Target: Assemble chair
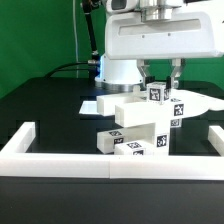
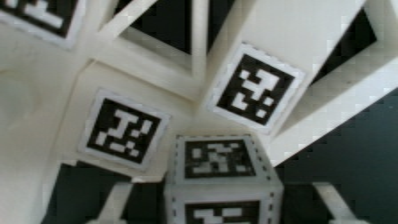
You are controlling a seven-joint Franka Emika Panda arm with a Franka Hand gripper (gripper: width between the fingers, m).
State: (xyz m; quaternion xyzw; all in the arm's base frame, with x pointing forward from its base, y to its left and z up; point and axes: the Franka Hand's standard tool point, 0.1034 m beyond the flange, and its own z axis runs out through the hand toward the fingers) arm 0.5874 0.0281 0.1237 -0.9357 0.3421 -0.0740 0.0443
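White chair point(image 1: 140, 125), black-and-white square tags point(image 2: 260, 88)

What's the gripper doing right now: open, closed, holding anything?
Gripper: fingers straddle the top of the chair and are clamped on it.

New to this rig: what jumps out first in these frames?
The stack of blocky white plastic chair parts with black-and-white square tags, mid-table behind the long white rail. The big white arm's claw is clamped on its top piece. In the wrist view, tagged white pieces fill the frame.
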